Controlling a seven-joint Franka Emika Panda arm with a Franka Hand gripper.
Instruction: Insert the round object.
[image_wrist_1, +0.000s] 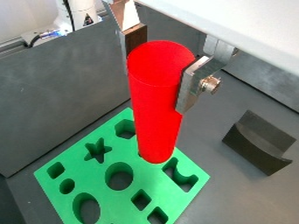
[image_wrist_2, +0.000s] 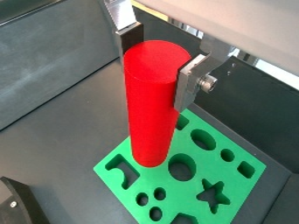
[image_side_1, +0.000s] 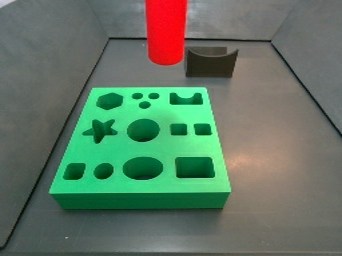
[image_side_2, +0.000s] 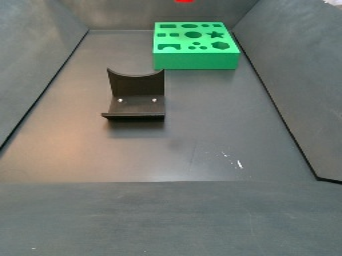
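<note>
We have the round object (image_wrist_1: 155, 101) clamped upright in the claw (image_wrist_2: 163, 74), one silver finger (image_wrist_1: 194, 83) pressed flat against its upper side, the opposite finger visible at its upper left in both wrist views. It hangs clear above the green block (image_side_1: 147, 190), which lies on the table (image_side_2: 187, 150); in a side view only its lower length shows, dropping in from the top edge, and the claw itself is out of frame there. We judge the cylinder to be rigid and light, with a smooth, probably slick skin, so a flat pad on a curved wall gives little contact and it could tilt or slide if it snags on a hole's rim. Holding it high, as we do, leaves the lower end free to enter. The large round hole (image_side_1: 144, 128) near the block's middle looks the likely seat, though we cannot confirm the fit. The fixture (image_side_2: 134, 96) stands well apart from the block.
</note>
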